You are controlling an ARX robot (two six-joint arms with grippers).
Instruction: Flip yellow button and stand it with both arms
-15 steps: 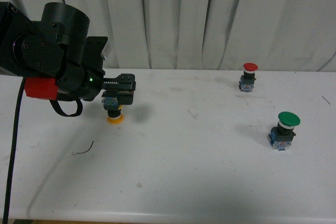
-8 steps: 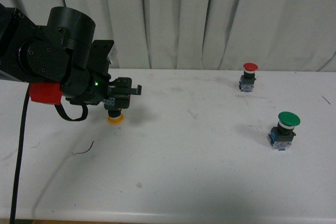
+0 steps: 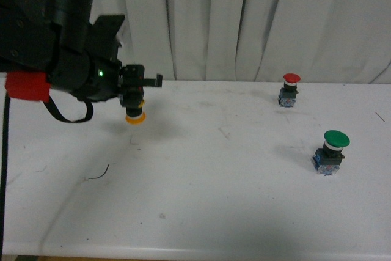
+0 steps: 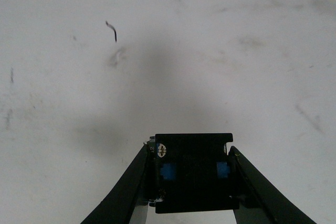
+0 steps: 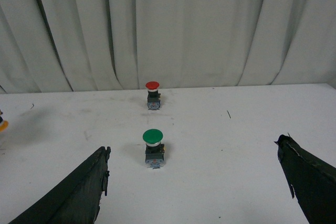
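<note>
left gripper [image 3: 135,85] is clamped on the contact block of the yellow button [image 3: 134,114], which hangs cap-down in the air over the back-left part of the table [image 3: 201,200], clear of the surface. in the left wrist view the block sits square between the 2 fingers [image 4: 131,192], 1 pressing on each side. right gripper [image 5: 192,148] is spread wide with nothing in it, low over the right side facing the green button [image 5: 153,148] and red button [image 5: 152,94], well apart from the yellow one.

my read: the flip is the step in hand. to do it well i'd roll the left wrist slowly so the cap comes round to the top. hold the squeeze firm, since the block looks like it could pivot in the grip. then bring the right gripper across to take or steady it before lowering. don't let go until the block's base sits flat, because that mushroom cap probably makes it top-heavy.
</note>
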